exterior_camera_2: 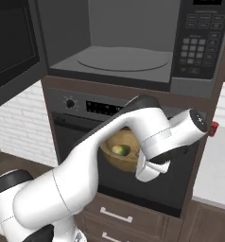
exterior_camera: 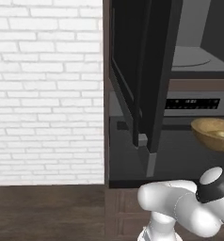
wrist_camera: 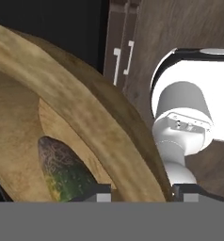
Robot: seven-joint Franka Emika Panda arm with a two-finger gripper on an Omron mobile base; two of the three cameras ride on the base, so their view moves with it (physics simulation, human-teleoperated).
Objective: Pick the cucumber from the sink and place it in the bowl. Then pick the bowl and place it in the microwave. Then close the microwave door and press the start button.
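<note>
— Where's the round tan wooden bowl point(exterior_camera_2: 121, 152)?

— I see it held up in front of the lower oven point(exterior_camera_2: 76, 123), under the open dark grey microwave point(exterior_camera_2: 128, 61), stubby yellow-green cucumber point(wrist_camera: 62, 172) inside.

— And the gripper point(wrist_camera: 137, 190)?

— Its fingertips straddle the bowl's rim, clamped on it; microwave door point(exterior_camera: 147, 70) hangs open.

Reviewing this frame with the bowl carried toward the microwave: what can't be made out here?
- Gripper grip on the bowl: in the right base view the arm's wrist covers the fingers.
- Bowl's right part: cut off by the frame edge in the left base view.
- Cucumber: in the hand view its lower end is hidden behind the fingertips.
- Microwave keypad labels: too small to read.
</note>
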